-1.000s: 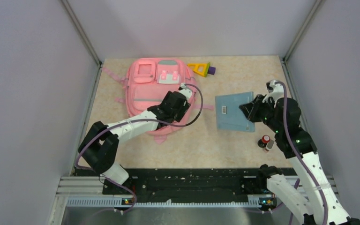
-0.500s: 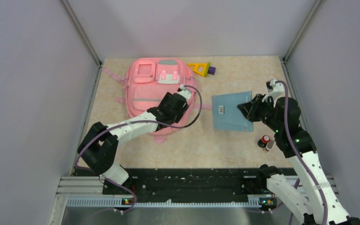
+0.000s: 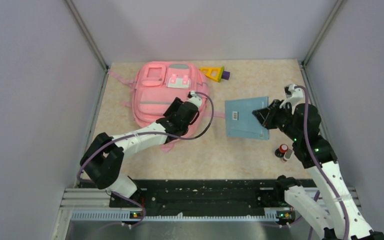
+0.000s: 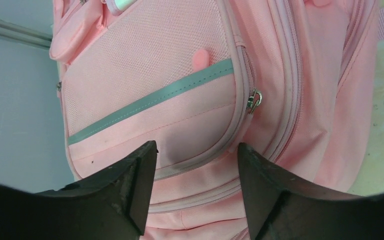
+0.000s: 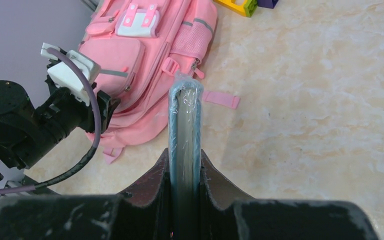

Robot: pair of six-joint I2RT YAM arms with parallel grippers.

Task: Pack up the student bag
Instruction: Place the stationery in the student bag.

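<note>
**Bag flat at far left, open left gripper over it, book pinched on the right**

The student bag lies front side up on the far left part of the table, its small pockets and window patch towards the back wall. Pink strap ends poke out from its sides. In the left wrist view its mesh front pocket, grey strip and a zip pull fill the frame.

The left arm reaches from its base forward and to the right, elbow low, with the wrist over the bag's near right part. The left gripper hangs just above the fabric with its jaws spread wide and nothing between them.

To the right of the bag, the right gripper is clamped tight on the right edge of a blue wrapped book. The right arm is folded up from its base and bends in towards the table's middle.

A yellow triangle toy sits just beside the bag's far right corner, and a small red and white item lies near the right arm.
</note>
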